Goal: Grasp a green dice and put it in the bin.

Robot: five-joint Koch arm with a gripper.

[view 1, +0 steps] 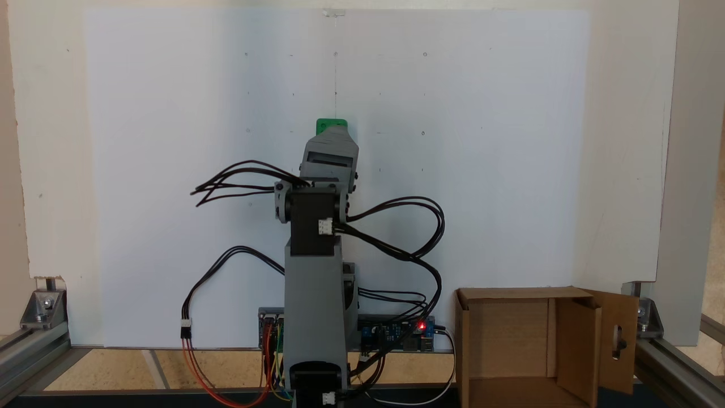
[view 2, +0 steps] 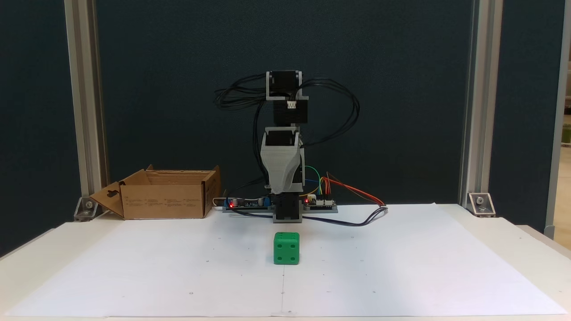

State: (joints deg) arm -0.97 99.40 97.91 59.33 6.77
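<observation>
The green dice (view 2: pixel 286 248) rests on the white paper sheet in front of the arm, several pips facing the camera. In a fixed view from behind the arm, just its top edge (view 1: pixel 331 123) peeks out past the gripper. The grey gripper (view 2: pixel 285 189) hangs folded, pointing down over the white paper, behind the dice and apart from it. From behind, the gripper (view 1: pixel 333 137) shows its back, and its jaws lie one behind the other. The bin (view 2: pixel 163 200), a brown cardboard box, stands open beside the base, its inner wall (view 1: pixel 504 334) bare and a slotted flap (view 1: pixel 617 340) hanging outward.
A circuit board (view 2: pixel 250 203) with a red light and loose cables (view 2: pixel 357 218) lies at the arm's base. Aluminium frame posts (view 2: pixel 87 111) (view 2: pixel 473 111) with corner brackets stand at the table's back corners. White paper (view 2: pixel 401 267) spreads wide around the dice.
</observation>
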